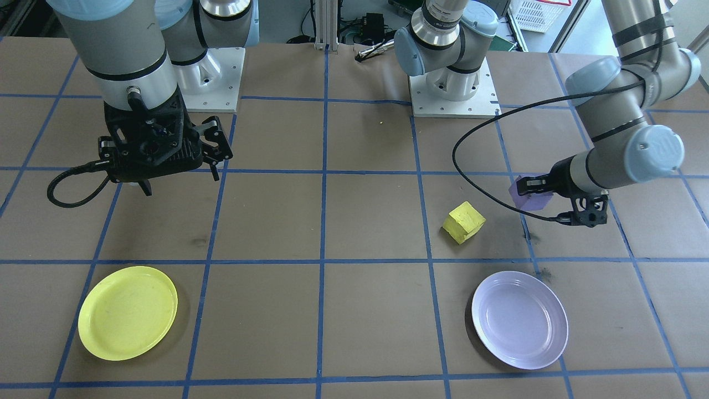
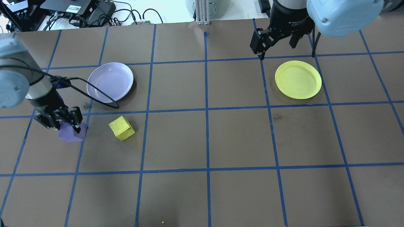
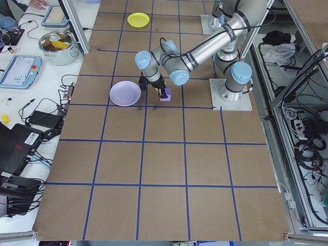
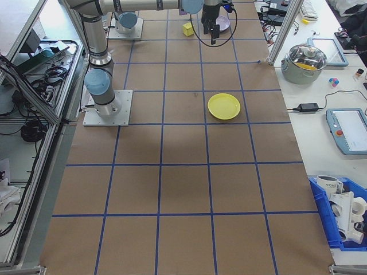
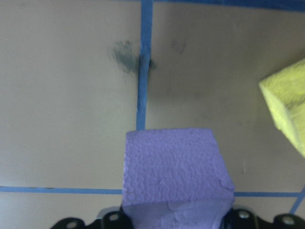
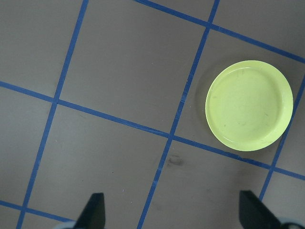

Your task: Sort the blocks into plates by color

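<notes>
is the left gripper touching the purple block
Touching: in the overhead view the left gripper has its fingers around the purple block.

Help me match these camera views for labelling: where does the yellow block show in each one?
Front-facing: yellow block, right of centre.
Overhead, lower left.
Exterior left: not visible.
Exterior right, top centre.
Left wrist, right edge.
Right wrist: absent.
Shared landmark: the lavender plate nearby.

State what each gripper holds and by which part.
Left gripper grips the purple block by two opposite sides. Right gripper is open and holds nothing.
</notes>
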You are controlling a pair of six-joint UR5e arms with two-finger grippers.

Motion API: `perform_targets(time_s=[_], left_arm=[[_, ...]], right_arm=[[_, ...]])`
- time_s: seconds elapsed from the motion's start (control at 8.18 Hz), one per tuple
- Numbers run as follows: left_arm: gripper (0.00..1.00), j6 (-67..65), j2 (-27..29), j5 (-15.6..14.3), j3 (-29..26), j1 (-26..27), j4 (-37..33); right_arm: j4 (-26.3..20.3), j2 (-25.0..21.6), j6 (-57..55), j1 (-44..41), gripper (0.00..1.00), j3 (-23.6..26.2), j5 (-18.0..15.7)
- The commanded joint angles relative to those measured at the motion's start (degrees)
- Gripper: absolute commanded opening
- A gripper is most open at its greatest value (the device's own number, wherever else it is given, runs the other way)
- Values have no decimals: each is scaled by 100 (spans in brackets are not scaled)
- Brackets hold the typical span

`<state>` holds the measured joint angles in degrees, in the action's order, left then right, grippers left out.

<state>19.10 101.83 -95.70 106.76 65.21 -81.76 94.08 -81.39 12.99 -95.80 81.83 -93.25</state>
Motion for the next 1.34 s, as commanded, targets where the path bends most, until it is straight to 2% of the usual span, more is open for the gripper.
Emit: perform_targets(time_s=[0.0, 0.24, 0.37, 0.49, 0.73, 0.86, 1.1, 1.22], left_arm=[[0, 32, 799, 470, -2178, 219, -1103], [0, -64, 1766, 1172, -3306, 605, -1088], [0, -56, 2032, 1150, -3511, 746, -922], [0, -65, 2226, 1150, -3513, 835, -407], [0, -73, 2587, 1132, -3513, 975, 0], [0, -108, 2623, 915, -3513, 1037, 11], [0, -117, 2693, 816, -3513, 1073, 11], [11, -91, 2702, 816, -3513, 1073, 211]], right_arm=[[5, -8, 2, 0, 100, 0, 0], [5, 0, 2, 0, 100, 0, 0], [40, 1, 2, 0, 100, 0, 0], [84, -8, 19, 9, 100, 0, -17], [128, 9, 11, 9, 100, 0, -17], [128, 9, 2, 9, 100, 0, -9], [128, 9, 20, 9, 100, 0, -9], [128, 18, 20, 9, 100, 0, -9]])
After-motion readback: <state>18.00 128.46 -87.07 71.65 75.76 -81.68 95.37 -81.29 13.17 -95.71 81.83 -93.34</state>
